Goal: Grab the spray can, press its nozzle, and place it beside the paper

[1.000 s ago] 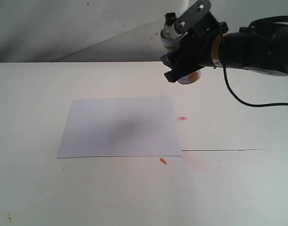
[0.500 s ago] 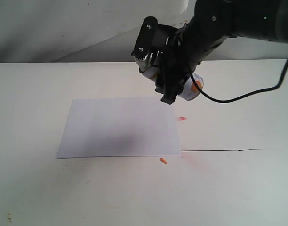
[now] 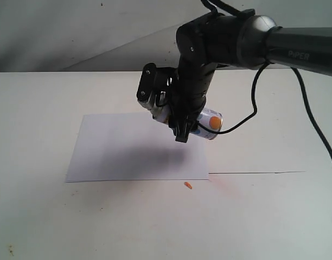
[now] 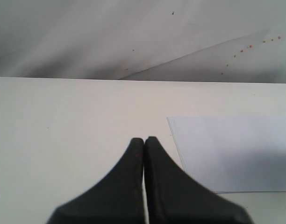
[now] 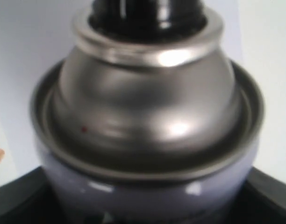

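Note:
My right gripper (image 3: 179, 116) is shut on the spray can (image 3: 208, 123), holding it tilted in the air over the right part of the paper (image 3: 128, 149). The can's white body with an orange dot sticks out to the right of the fingers. In the right wrist view the can's metal domed top (image 5: 147, 93) fills the picture, with black fingers (image 5: 17, 198) at its sides. The white paper lies flat on the table, and its corner shows in the left wrist view (image 4: 236, 154). My left gripper (image 4: 144, 140) is shut on nothing, held back away from the paper.
A small orange scrap (image 3: 187, 185) lies just below the paper's lower right corner, with a faint reddish stain (image 3: 225, 187) to its right. A large curling white backdrop sheet (image 3: 101, 38) rises behind the table. A black cable (image 3: 318, 141) hangs from the right arm.
The right arm has swung left and down with the can, from above the table's back edge to over the paper's right part. The can has tipped further onto its side.

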Tool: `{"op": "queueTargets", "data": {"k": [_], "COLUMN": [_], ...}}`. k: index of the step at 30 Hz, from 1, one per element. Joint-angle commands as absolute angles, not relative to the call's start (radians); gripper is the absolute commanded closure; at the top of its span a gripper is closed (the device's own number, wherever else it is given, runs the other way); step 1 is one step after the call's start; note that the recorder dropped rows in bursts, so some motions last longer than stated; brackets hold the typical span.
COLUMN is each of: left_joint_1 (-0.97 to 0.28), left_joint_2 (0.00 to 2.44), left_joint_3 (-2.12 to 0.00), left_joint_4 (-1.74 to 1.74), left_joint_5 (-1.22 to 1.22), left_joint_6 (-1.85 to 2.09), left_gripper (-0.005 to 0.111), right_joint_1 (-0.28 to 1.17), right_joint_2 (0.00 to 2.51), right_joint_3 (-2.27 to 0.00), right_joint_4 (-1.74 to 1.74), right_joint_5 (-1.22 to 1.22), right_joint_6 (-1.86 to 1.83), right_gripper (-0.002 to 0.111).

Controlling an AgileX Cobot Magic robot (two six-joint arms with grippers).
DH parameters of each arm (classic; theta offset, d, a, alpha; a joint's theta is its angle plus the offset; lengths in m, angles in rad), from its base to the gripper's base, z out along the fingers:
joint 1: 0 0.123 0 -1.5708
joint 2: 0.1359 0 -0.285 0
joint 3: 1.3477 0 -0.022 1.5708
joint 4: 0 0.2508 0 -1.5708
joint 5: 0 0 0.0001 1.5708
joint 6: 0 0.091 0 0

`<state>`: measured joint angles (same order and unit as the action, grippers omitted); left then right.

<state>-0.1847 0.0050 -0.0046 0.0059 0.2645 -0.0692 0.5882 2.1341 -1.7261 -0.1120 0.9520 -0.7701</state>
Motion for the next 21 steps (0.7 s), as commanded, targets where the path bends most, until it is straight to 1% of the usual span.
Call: {"op": "queueTargets", "data": {"k": [1,12,18,21], "left_joint_1": [-0.191,-0.191,-0.191,-0.191], "left_joint_2": [0.000,0.000,0.000,0.000], "left_joint_3": [0.000,0.000,0.000,0.000], "left_joint_4": [0.009,0.009,0.009,0.009], "left_joint_5": [0.265,0.265,0.265,0.234], "left_joint_6": [-0.072,-0.072,-0.072,-0.074], "left_gripper": [0.106,0.106,0.106,0.106], "right_joint_1": [0.590,0.588,0.588,0.588], "right_joint_2": [2.135,2.150,2.150,2.150], "right_joint_3": [-1.734,-1.734,-1.734,-1.734], "right_joint_4": [-0.123,-0.116,-0.056,-0.044], "right_joint_5": [0.915,0.910,0.906,0.906], "right_joint_6": [-0.767,-0.758,-0.747,-0.747], "right_gripper": [0.108,0.108,0.108,0.108]}}
